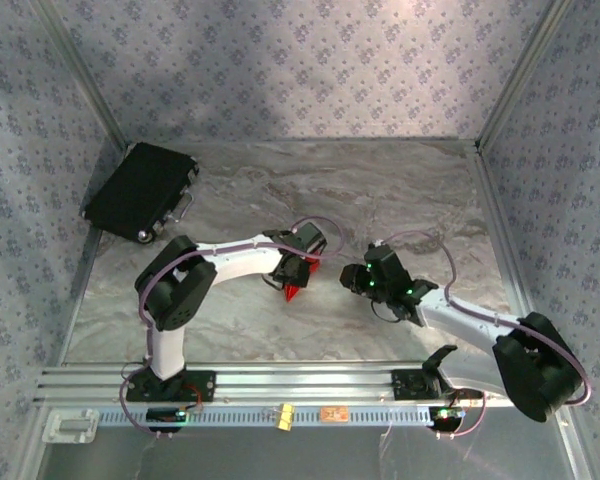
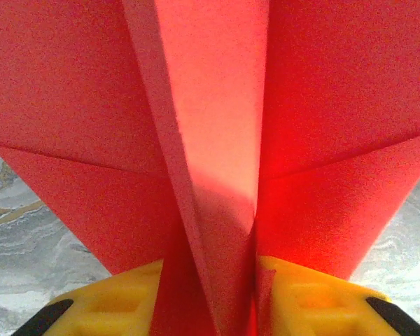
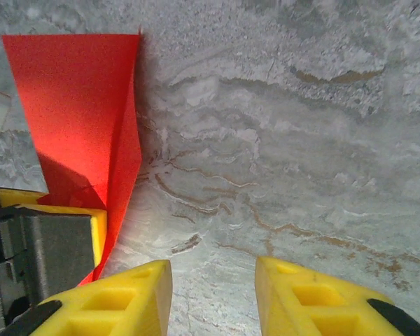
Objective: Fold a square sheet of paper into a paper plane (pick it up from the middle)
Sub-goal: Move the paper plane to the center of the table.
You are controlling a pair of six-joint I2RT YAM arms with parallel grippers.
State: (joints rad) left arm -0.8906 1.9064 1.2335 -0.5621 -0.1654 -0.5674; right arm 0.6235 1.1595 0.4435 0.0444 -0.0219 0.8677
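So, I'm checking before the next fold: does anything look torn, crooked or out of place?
Nothing worrying. The red paper is pinched between the left fingers, creased cleanly with no tear visible. The black case lies askew in the far left corner, apart from the arms.

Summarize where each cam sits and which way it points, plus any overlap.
Top external: fixed above and behind the bases, looking down on the marble table; both arms show, left gripper and right gripper near centre.
Left wrist: on the left arm, facing along its yellow fingers at the folded red paper clamped between them.
Right wrist: on the right arm, facing down at the table; its fingers stand apart.
Shared: the paper appears in all three; right wrist also catches the left gripper.
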